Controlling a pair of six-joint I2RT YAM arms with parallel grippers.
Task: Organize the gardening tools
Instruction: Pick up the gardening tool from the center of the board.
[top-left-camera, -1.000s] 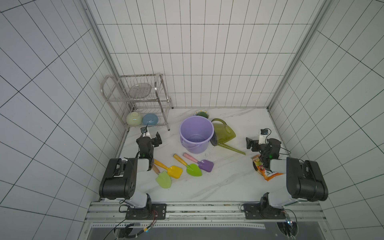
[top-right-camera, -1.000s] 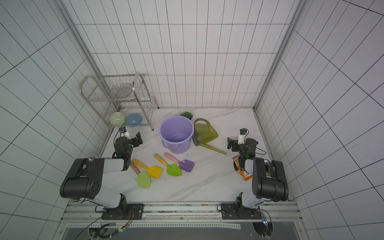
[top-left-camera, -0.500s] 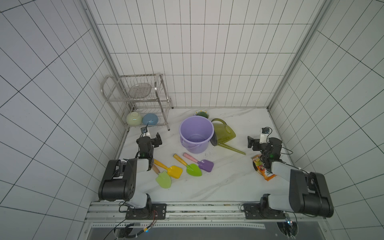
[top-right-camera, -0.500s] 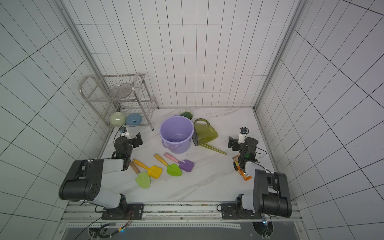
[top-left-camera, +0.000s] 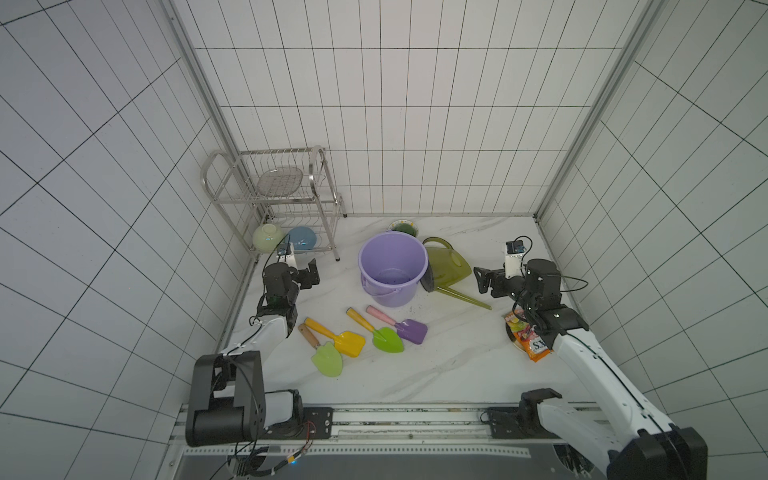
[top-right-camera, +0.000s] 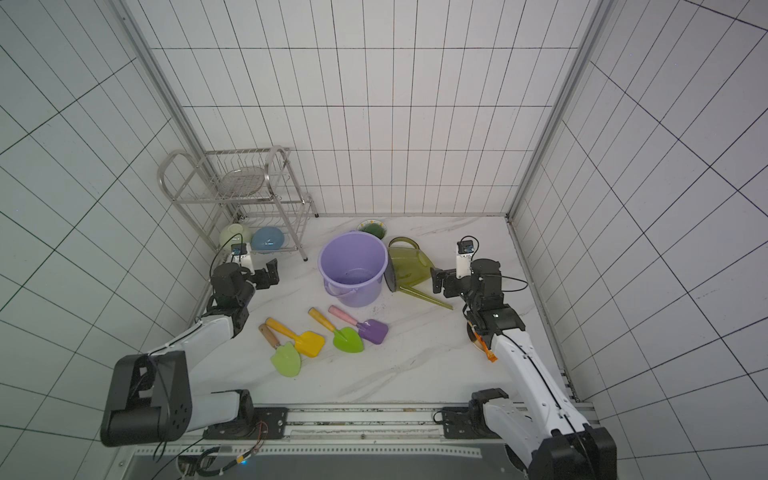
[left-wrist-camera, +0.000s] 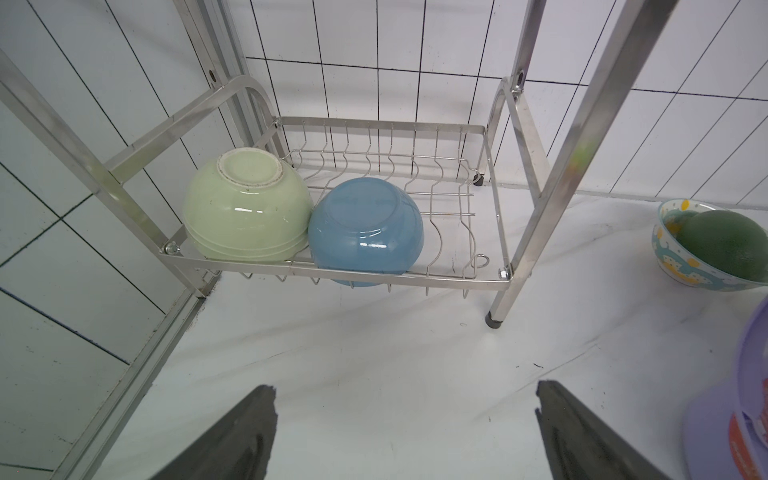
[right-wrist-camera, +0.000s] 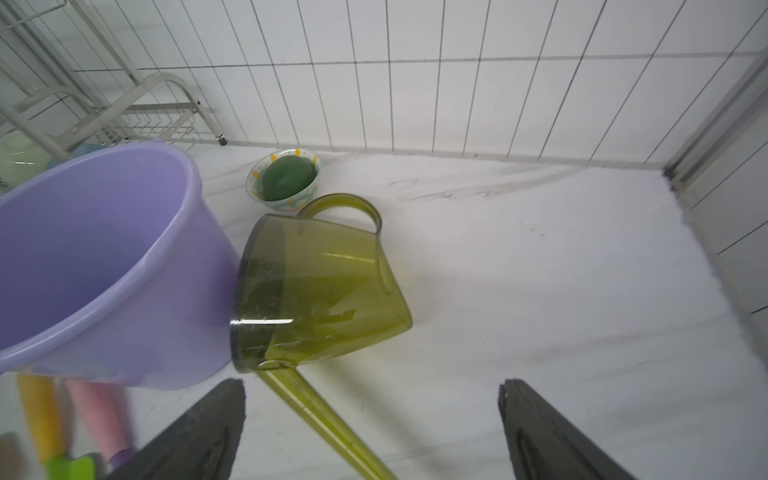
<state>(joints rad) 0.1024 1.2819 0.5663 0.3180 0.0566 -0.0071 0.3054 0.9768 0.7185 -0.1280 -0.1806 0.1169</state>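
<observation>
Both arms hung empty over the marble tabletop. The left gripper sat near the table's left edge, facing the steel dish rack. In its wrist view its two dark fingers stood wide apart with only bare table between them. Beyond them a pale green bowl and a blue bowl lay upside down, touching, on the rack's lower shelf. The right gripper was likewise spread wide and held nothing, pointing at the olive-green watering can. The can lay on its side with its wide end against the wall of the lilac bucket and its handle turned toward the back wall. Its long spout ran across the table toward the right gripper, passing between the fingers in the right wrist view and touching neither, as far as could be seen. In front of the bucket the four trowels lay flat in a loose row, handles angled back and left. The pale green trowel with a brown handle lay nearest the left arm, its blade touching that of the yellow trowel. Next came the green trowel, its blade against the pink-handled purple trowel. An orange snack bag lay partly under the right arm. A patterned bowl holding something round and dark green stood behind the bucket.
</observation>
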